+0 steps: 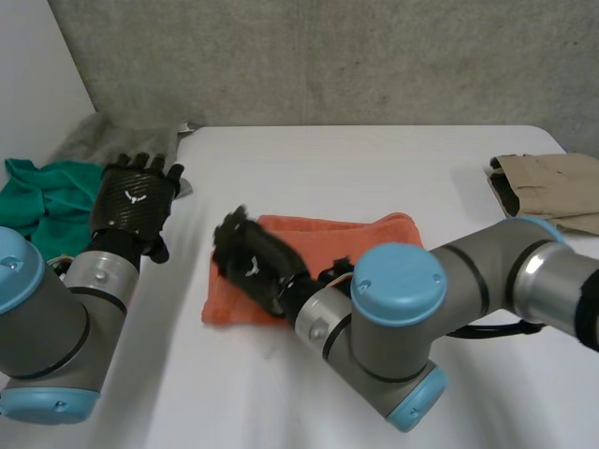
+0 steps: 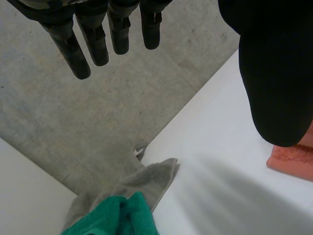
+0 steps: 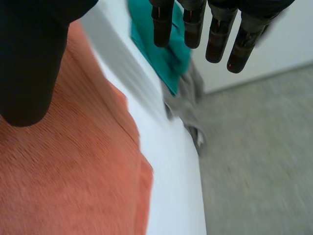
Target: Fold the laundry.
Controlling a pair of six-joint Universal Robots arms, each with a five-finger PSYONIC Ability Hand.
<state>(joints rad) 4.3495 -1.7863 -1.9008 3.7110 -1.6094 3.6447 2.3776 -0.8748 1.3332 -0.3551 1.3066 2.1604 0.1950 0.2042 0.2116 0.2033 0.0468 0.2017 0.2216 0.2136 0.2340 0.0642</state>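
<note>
An orange cloth lies folded into a flat strip in the middle of the white table. My right hand hovers over its left end, open, fingers straight and thumb spread, holding nothing. In the right wrist view the orange cloth lies under the palm and thumb. My left hand is raised at the table's left side, open and empty. Its fingers point past the table edge, and a corner of the orange cloth shows beside its thumb.
A green cloth and a grey cloth lie heaped at the table's far left corner, below my left hand. A folded tan cloth sits at the right edge. Grey floor lies beyond the table.
</note>
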